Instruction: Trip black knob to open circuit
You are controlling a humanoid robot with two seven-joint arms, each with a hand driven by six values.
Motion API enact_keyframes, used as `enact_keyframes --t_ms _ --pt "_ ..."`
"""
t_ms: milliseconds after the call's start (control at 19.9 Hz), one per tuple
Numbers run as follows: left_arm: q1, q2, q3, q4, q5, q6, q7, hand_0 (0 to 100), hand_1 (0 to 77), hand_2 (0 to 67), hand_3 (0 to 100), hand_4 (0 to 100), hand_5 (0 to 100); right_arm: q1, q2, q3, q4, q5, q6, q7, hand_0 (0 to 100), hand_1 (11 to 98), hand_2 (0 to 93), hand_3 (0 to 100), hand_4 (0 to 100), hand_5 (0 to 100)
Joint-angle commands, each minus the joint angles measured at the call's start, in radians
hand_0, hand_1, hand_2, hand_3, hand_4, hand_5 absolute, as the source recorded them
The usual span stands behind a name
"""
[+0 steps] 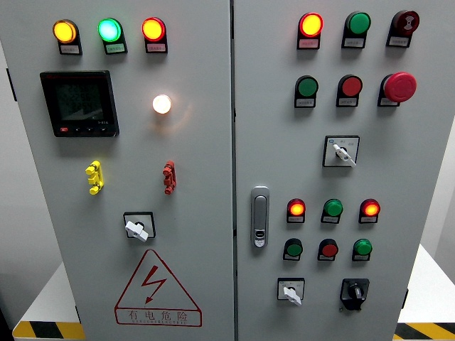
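The cabinet (213, 177) filled my view, two grey doors side by side with a seam down the middle. Neither of my hands was in sight, so I could not tell whether their fingers were apart or together.

On the left door sat a dark meter (79, 104), three lit lamps above it, a glowing white lamp (162, 104) beside it, and a red warning triangle (157, 290) low down. The right door carried rows of red and green buttons, a big red stop button (399, 87) and a chrome latch (260, 217) near the seam.

The black knob (354, 292) was at the bottom right of the right door, just right of a white selector (291, 290) and below a green button (362, 248). It looked like a small rigid rotary switch with a raised bar across its face. I judged it would turn stiffly against a spring detent, not slip or bend. I meant to pinch that bar from both sides and twist, keeping clear of the selector.
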Motion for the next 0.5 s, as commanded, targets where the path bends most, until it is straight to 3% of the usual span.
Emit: enact_keyframes --t_ms 0,301,352,452 --pt "-0.001 0.0 0.0 0.0 0.0 0.0 0.0 0 3.0 13.0 21 7 1 0.0 0.0 0.0 0.0 0.0 0.002 0.0 83 36.8 0.0 0 0 4" --pt "0.001 0.0 0.0 0.0 0.0 0.0 0.0 0 3.0 13.0 21 7 1 0.003 -0.003 0.063 -0.003 -0.029 0.008 -0.002 83 36.8 0.0 0 0 4" --pt "0.001 -0.002 0.0 0.0 0.0 0.0 0.0 0 3.0 13.0 21 7 1 0.008 -0.003 0.093 -0.006 -0.053 0.019 -0.003 83 36.8 0.0 0 0 4" --pt "0.001 0.0 0.0 0.0 0.0 0.0 0.0 0 3.0 13.0 21 7 1 0.02 -0.0092 0.176 -0.015 -0.121 0.052 -0.006 83 36.9 0.0 0 0 4"
